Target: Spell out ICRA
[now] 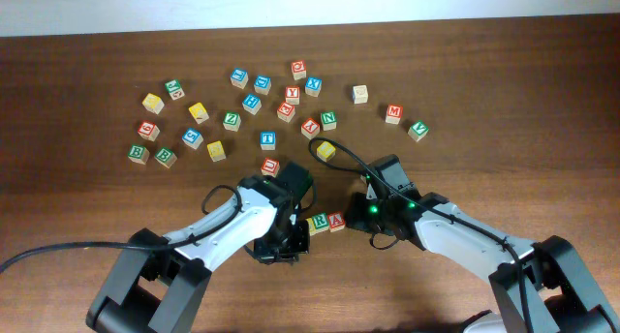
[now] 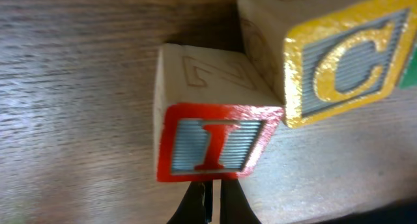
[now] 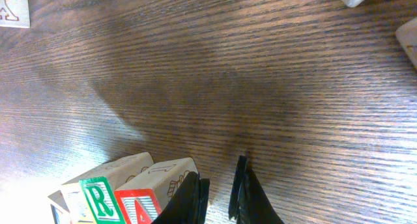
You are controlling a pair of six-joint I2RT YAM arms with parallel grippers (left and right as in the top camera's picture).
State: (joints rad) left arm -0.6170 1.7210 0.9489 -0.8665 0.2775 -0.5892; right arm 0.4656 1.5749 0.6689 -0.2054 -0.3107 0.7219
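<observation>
My left end effector (image 2: 208, 188) hangs over the dark wooden tabletop (image 1: 504, 159) with its fingers pressed together and nothing between them. Their tips sit just under the red-faced I block (image 2: 212, 142). In my left wrist camera the I block stands flat on the wood, and its upper right corner meets the yellow C block (image 2: 345, 68), which lies further off and to the right. From overhead the I block is hidden under my left arm.

My right end effector (image 3: 220, 170) is all but closed and holds nothing, with only a thin slit between its fingers. In my right wrist view its left finger (image 3: 192, 195) stands just beside the red A block (image 3: 140, 210), though I cannot tell if they touch. The green R block (image 3: 98, 199) sits against the A block's other side. Seen from above, the R and A blocks form a touching pair between my two end effectors, near the front of the tabletop.

Loose letter blocks (image 1: 268, 139) in blue, green, yellow and red lie scattered across the far half of the tabletop, well apart from the pair.
</observation>
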